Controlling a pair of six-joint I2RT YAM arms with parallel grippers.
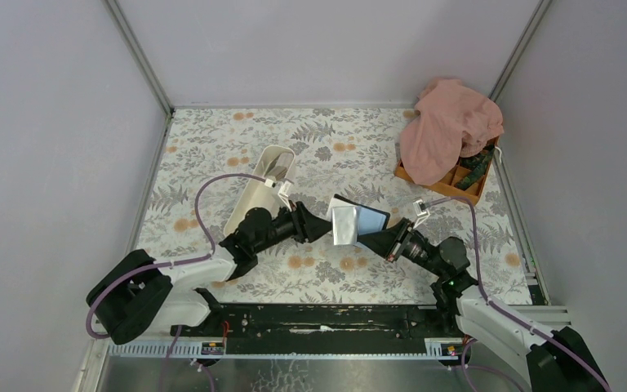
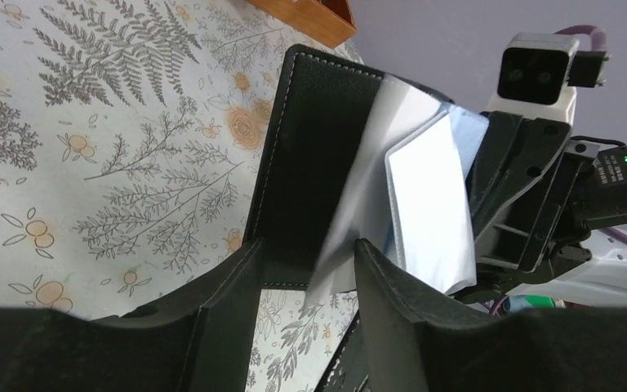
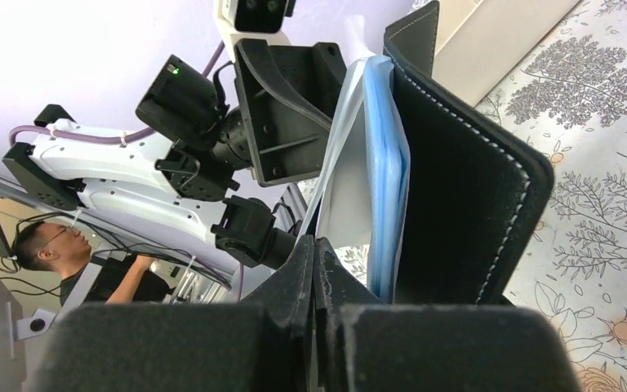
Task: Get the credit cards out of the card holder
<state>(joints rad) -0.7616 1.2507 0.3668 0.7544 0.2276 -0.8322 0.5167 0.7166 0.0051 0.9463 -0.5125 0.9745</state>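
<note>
A fern-and-flower patterned cloth (image 1: 318, 139) covers the table inside grey walls. Above its middle, the left gripper (image 2: 309, 245) stands with its jaws parted, the lower edge of a pale plastic sleeve at the gap. That sleeve is part of the card holder (image 2: 318, 147), which hangs open in the air, its black outer face towards the cloth. The right gripper (image 3: 314, 245) pinches the holder from the opposite side, jaws fully closed. A white tray (image 1: 249, 204) lies just left of the holder; an orange box (image 1: 457, 184) under a pink cloth (image 1: 449, 122) sits well to its right.
</note>
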